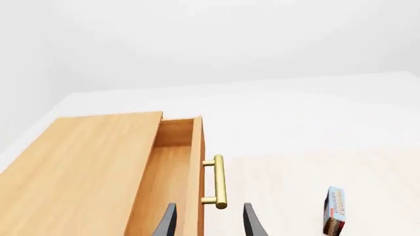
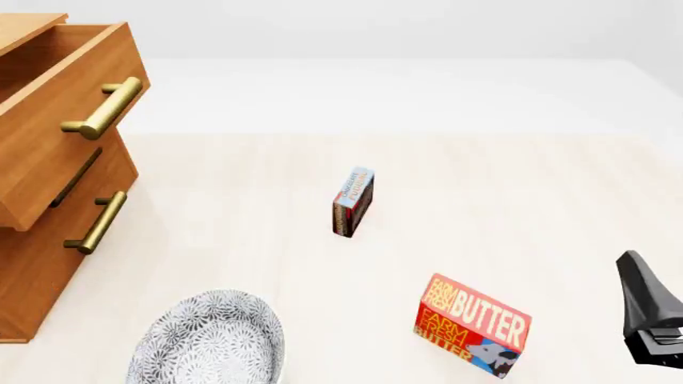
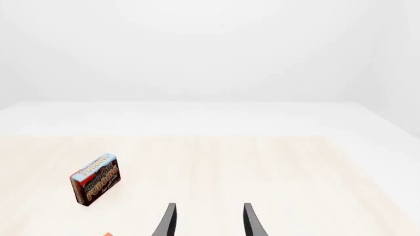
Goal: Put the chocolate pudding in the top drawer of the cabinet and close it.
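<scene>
Pale wood covers the table (image 2: 513, 184), and the walls behind it are plain white. One chocolate pudding (image 2: 353, 202) box stands on edge near the middle of the table, blue on top and brown below. Its label reads "CHOCOLATE PUDDING" in the right wrist view. One red-orange box (image 2: 472, 325) sits nearer, to the right, with "FARM FRESH BUTTER" in big letters. One speckled grey bowl (image 2: 209, 341) sits at the near left.

One cabinet (image 2: 32, 264) stands at the far left with three drawers. Its top drawer (image 2: 59, 104) is pulled open, and each drawer has one brass handle (image 2: 105, 108).

Two grippers show. Left gripper (image 1: 208, 221) is spread open, holding nothing, with the top handle just ahead of it. Right gripper (image 3: 208, 221) is spread open too, holding nothing, well apart from the pudding.
</scene>
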Available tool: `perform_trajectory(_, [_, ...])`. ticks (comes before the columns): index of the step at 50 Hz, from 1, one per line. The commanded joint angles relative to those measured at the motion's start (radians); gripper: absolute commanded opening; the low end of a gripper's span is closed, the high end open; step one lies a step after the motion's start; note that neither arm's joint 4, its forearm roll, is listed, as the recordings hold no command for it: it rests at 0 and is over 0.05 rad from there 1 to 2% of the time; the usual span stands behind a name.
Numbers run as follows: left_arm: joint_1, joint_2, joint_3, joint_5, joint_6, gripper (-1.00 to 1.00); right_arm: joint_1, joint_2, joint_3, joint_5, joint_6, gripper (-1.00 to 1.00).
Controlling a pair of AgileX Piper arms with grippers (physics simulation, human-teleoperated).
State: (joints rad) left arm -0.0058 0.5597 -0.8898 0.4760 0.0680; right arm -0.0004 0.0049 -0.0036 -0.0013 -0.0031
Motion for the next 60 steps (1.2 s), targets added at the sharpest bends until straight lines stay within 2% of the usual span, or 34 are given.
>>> perform_trajectory(1, [0.02,0.111,-0.07,0.062,-0.045,1.0,0.0,0.0,0.0,0.0,0.0,1.0])
perform_trajectory(5, [0.004,0.15,-0.105,0.098,-0.061,1.0,0.0,0.0,0.0,0.0,0.0,1.0])
perform_trajectory(7, [-0.005,0.159,-0.118,0.105,-0.048,1.0,0.0,0.0,0.0,0.0,0.0,1.0])
perform_trajectory(14, [0.002,0.221,-0.197,0.188,-0.086,1.0,0.0,0.0,0.0,0.0,0.0,1.0])
perform_trajectory(18, [0.01,0.247,-0.229,0.231,-0.067,1.0,0.0,0.0,0.0,0.0,0.0,1.0])
perform_trajectory(23, [0.034,0.26,-0.249,0.258,-0.049,1.0,0.0,0.0,0.0,0.0,0.0,1.0])
perform_trajectory(47, [0.035,0.345,-0.29,0.359,-0.041,1.0,0.0,-0.003,-0.001,0.004,0.0,1.0])
perform_trajectory(57, [0.042,0.375,-0.351,0.434,-0.03,1.0,0.0,-0.003,-0.001,0.004,0.0,1.0])
perform_trajectory(60, [0.061,0.386,-0.368,0.458,-0.008,1.0,0.0,-0.003,-0.001,0.004,0.0,1.0])
